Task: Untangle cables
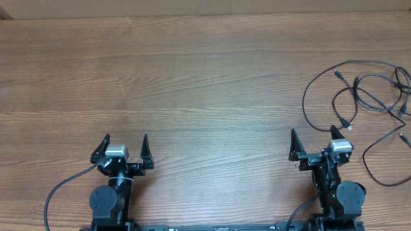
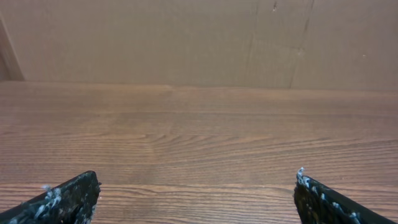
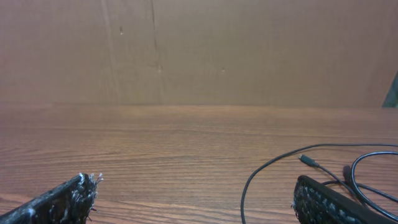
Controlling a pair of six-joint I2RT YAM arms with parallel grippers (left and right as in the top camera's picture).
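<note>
the black right gripper (image 1: pixel 313 133), jaws apart like the left gripper (image 1: pixel 125 138), should reach right and pinch one free plug end (image 1: pixel 349 128) of the thin black looped cables (image 1: pixel 372 104).

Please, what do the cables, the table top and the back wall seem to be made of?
The cables: thin matte black jackets, likely plastic or rubber; they bend in loose loops. The table top: brown wood or wood-look laminate, with long grain lines; which one is unclear. The back wall: probably cardboard, dull tan with creases.
</note>
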